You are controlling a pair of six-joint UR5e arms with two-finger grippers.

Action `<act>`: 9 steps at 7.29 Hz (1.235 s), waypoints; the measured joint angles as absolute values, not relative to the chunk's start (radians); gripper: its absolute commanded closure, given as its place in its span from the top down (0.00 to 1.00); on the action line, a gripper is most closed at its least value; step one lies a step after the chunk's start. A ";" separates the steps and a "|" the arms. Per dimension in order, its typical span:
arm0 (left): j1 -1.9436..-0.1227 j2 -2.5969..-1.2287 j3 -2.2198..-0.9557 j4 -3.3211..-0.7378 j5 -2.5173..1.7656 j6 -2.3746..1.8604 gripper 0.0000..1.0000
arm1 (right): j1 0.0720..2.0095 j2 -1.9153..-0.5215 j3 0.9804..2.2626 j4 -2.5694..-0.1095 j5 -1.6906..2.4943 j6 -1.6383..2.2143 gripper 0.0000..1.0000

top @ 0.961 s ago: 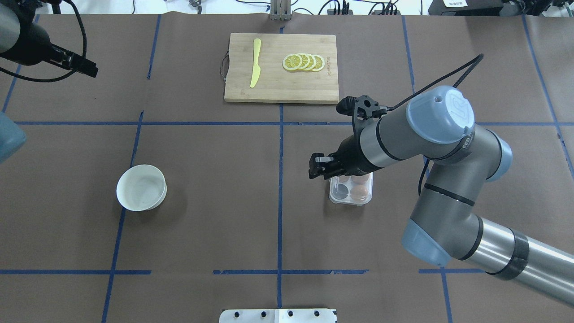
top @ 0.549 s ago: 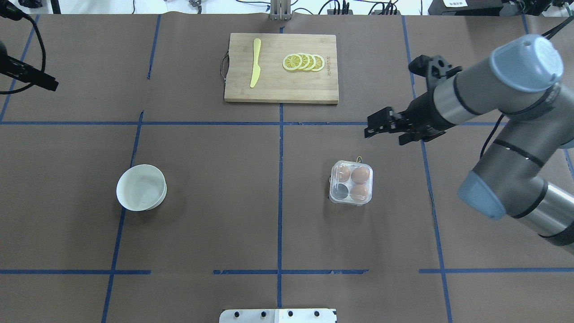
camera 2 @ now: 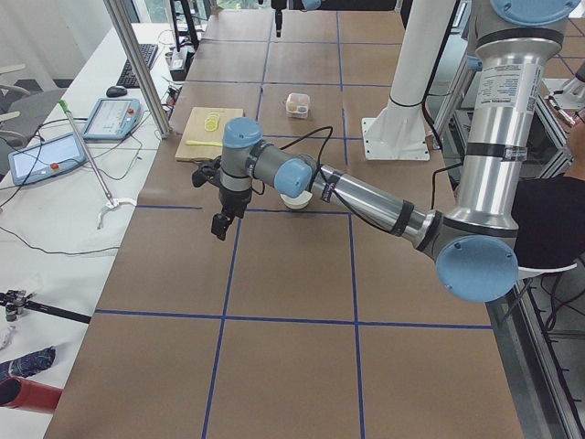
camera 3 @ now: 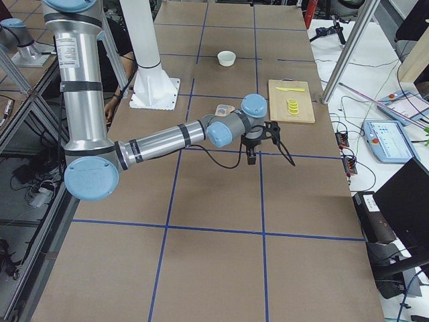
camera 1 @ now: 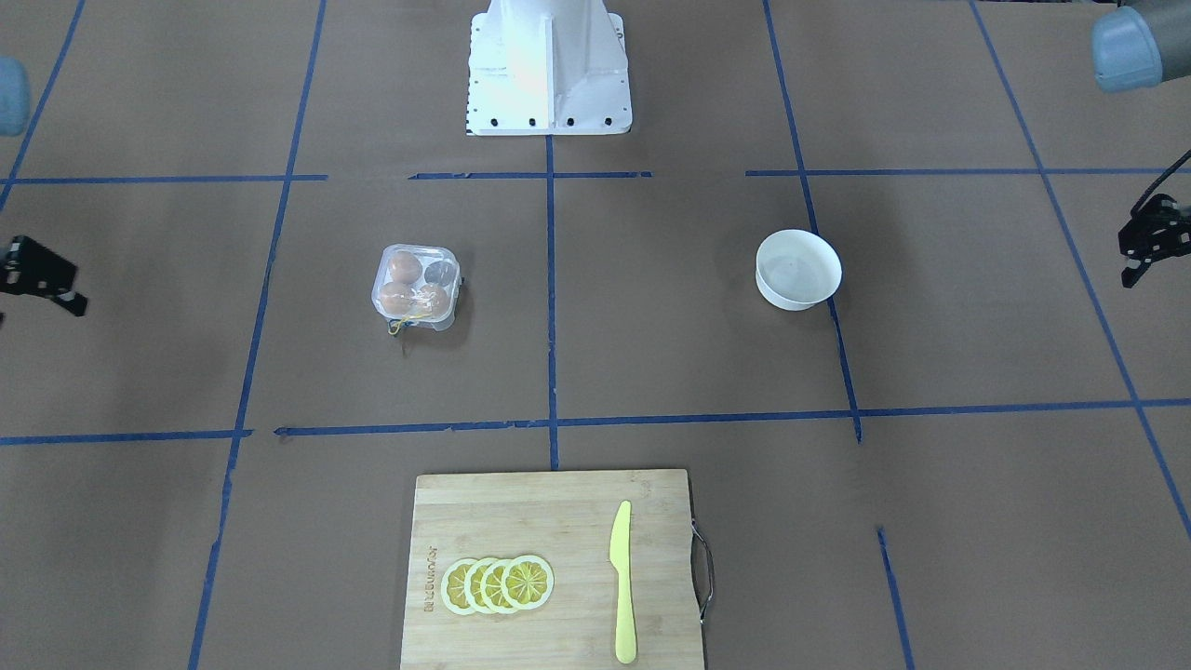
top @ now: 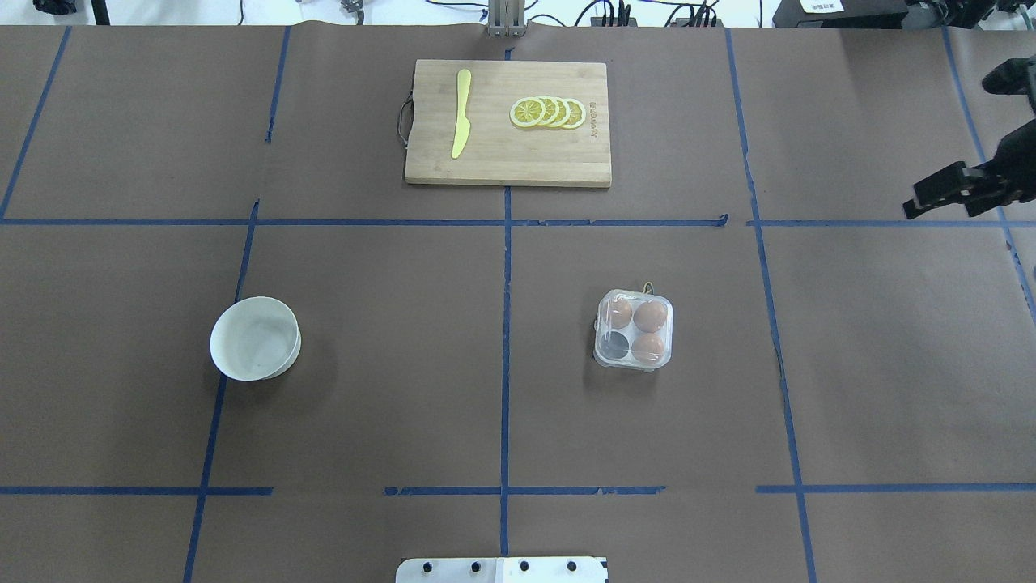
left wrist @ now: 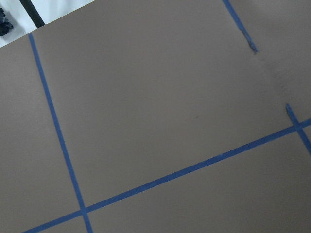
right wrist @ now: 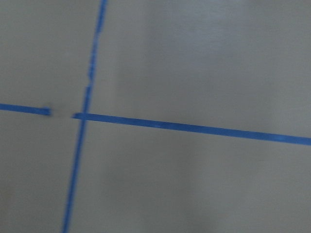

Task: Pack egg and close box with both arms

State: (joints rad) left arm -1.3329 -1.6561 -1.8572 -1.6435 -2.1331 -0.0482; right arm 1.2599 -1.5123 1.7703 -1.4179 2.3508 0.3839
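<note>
Your right gripper [top: 931, 194] hangs over the tabletop [top: 405, 389] at the right edge of the overhead view, well apart from the box. You cannot tell from these angles whether its jaws stand apart or together. Your left gripper [camera 1: 1143, 253] hovers at the opposite end of the tabletop, at the right edge of the front-facing view, and its jaws are just as hard to read. Both wrist cameras give you mostly bare tabletop crossed by blue tape [left wrist: 160, 182].

Between the 2 grippers, on the robot's right half, the box [top: 617, 345] sits alone with its clear lid apparently folded down. 3 eggs [top: 651, 316] fill 3 of its 4 cells, and the 4th cell, near the robot and toward its left, shows dark. A thin yellow band [top: 647, 286] pokes out at the box's far side.

On the left half stands a white bowl [top: 255, 344], well apart from the box. At the far edge a wooden cutting board [top: 502, 166] carries a yellow knife [top: 460, 113] and 4 overlapping lemon slices [top: 549, 112], near each other but apart.
</note>
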 measured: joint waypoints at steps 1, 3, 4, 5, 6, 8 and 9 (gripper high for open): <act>-1.358 -1.643 -1.839 -1.641 -2.136 -0.013 1.00 | 1.355 -1.518 1.698 -1.497 2.351 0.185 1.00; -1.396 -1.603 -1.783 -1.646 -2.191 0.014 1.00 | 1.485 -1.528 1.582 -1.541 2.348 0.030 1.00; -1.414 -1.577 -1.762 -1.648 -2.232 0.016 1.00 | 1.524 -1.535 1.563 -1.543 2.342 0.014 1.00; -1.432 -1.554 -1.754 -1.649 -2.254 0.016 1.00 | 1.547 -1.538 1.554 -1.543 2.338 0.009 1.00; -1.446 -1.533 -1.749 -1.648 -2.266 0.015 1.00 | 1.556 -1.542 1.549 -1.543 2.335 0.009 1.00; -1.487 -1.500 -1.740 -1.648 -2.287 0.015 1.00 | 1.561 -1.551 1.546 -1.543 2.334 0.008 1.00; -1.501 -1.494 -1.731 -1.648 -2.290 0.016 1.00 | 1.565 -1.552 1.544 -1.543 2.335 0.008 1.00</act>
